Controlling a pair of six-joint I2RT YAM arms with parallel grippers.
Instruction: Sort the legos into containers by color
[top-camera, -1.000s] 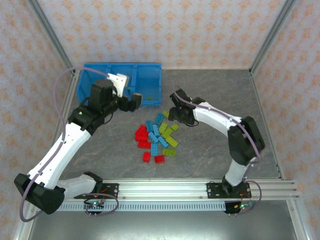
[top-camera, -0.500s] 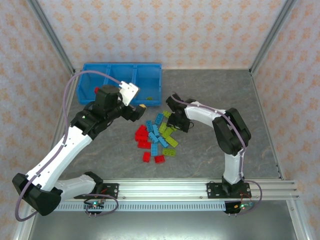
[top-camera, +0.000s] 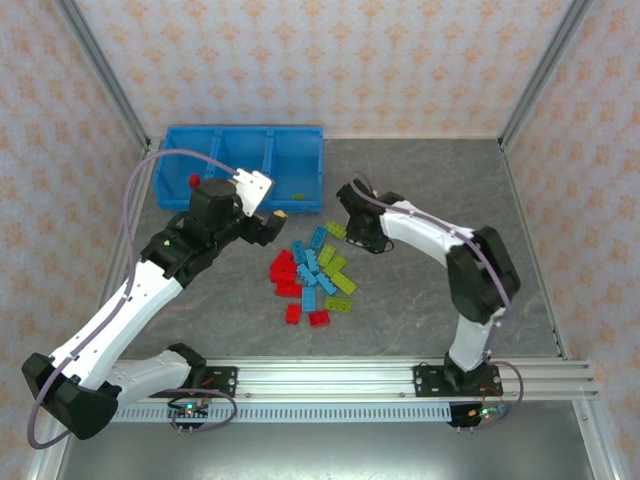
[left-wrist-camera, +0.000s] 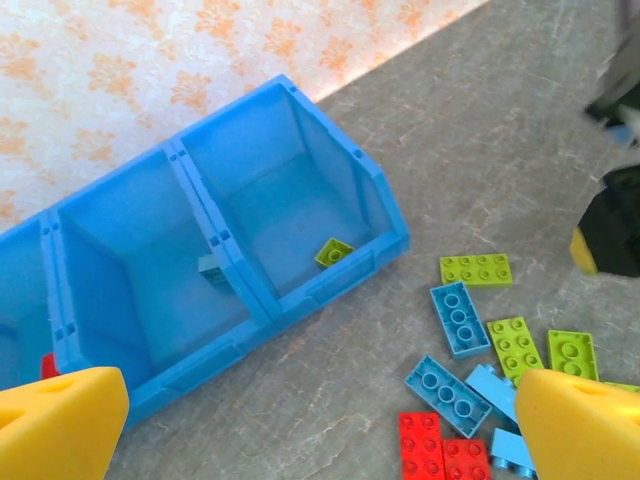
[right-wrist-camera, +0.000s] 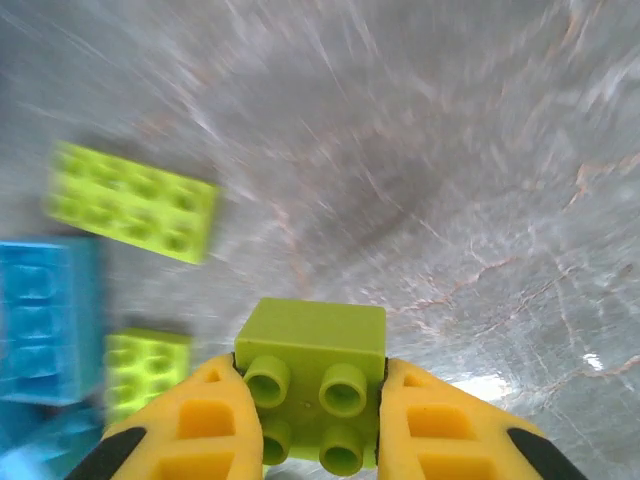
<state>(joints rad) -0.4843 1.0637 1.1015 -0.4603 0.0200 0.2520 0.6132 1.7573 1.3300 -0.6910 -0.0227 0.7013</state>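
**A:** Well, what does your right end effector (right-wrist-camera: 318, 425) carry?

**B:** Your right end effector is closed on 1 yellow-green brick (right-wrist-camera: 315, 345), studs toward the camera. It is over the counter (top-camera: 430, 180), just beside the pile of loose legos (top-camera: 312, 275).

**A:** And the other arm?

**B:** Your left end effector (left-wrist-camera: 320, 425) stands wide with nothing between its fingers, near the blue bin (left-wrist-camera: 390, 215). Inside the bin, a second yellow-green brick (left-wrist-camera: 334, 252) lies in the right compartment and 1 light blue brick (left-wrist-camera: 213, 270) in the middle compartment.
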